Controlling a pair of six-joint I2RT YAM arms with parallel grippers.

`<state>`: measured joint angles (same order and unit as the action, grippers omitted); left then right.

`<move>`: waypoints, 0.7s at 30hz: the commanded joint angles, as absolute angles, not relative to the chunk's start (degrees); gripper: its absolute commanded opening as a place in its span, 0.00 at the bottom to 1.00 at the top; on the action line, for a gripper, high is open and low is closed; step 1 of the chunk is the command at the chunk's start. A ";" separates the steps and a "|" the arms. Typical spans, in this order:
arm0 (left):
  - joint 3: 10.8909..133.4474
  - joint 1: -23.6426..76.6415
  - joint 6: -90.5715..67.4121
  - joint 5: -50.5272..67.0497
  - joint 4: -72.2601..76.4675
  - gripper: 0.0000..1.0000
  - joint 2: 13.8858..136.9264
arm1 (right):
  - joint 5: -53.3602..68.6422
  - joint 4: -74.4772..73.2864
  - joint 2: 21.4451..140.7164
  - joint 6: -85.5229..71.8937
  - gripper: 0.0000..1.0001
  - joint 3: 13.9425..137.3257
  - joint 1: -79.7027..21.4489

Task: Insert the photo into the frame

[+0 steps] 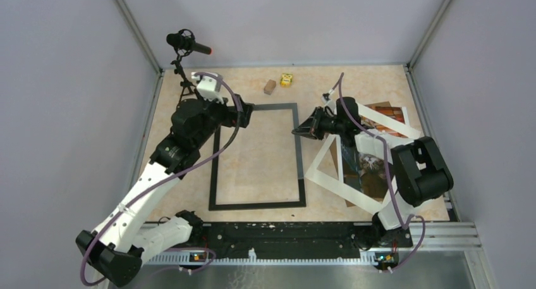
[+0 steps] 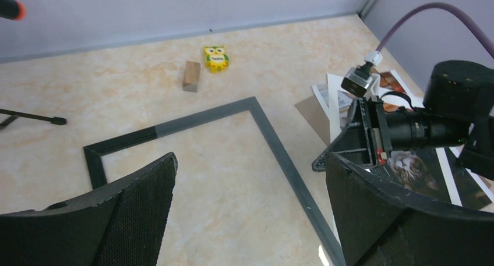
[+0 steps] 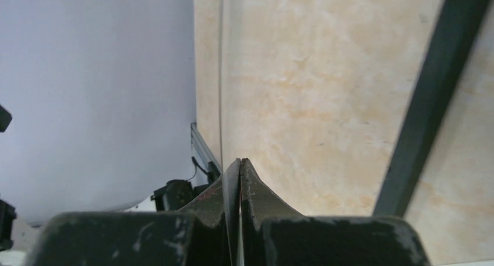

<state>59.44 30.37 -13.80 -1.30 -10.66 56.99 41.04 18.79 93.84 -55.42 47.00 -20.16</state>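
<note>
From above, the large thin black rectangular picture frame [image 1: 256, 205] lies flat and empty in the middle of the beige marbled tabletop [image 1: 354, 80]. The large cat-and-books print with a wide white border [image 1: 351, 169] sits just to its right, askew, over a brown cardboard sheet [image 2: 309, 112] and partly under the right arm. The right gripper [image 1: 300, 130] points at the frame's right bar. Only its own wrist camera settles its grip: the two fingers are pressed together on a thin clear sheet, with the frame's dark bar slanting across the table beyond. The left gripper [image 1: 246, 115] hovers over the frame's far left corner. Its wrist view shows the textured black pads [image 2: 140, 219] spread wide with nothing between them, and past them the cat's face on the print beside the right gripper. Along the far edge stand a small brown wooden block [image 1: 270, 85] and a yellow owl-shaped figure [image 1: 286, 79], near each other; a black microphone on a tripod [image 1: 186, 43] occupies the far left corner.
</note>
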 commanded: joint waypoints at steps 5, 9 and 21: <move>57.93 26.74 -14.38 -5.86 -6.67 0.99 49.70 | 40.30 13.97 89.23 -57.60 0.00 58.10 -29.23; 56.83 26.36 -14.42 -8.57 -5.89 0.99 47.82 | 39.68 14.07 91.65 -58.99 0.00 63.19 -34.12; 56.43 26.19 -14.50 -8.78 -5.58 0.99 47.74 | 40.13 24.24 97.80 -67.30 0.00 67.65 -39.45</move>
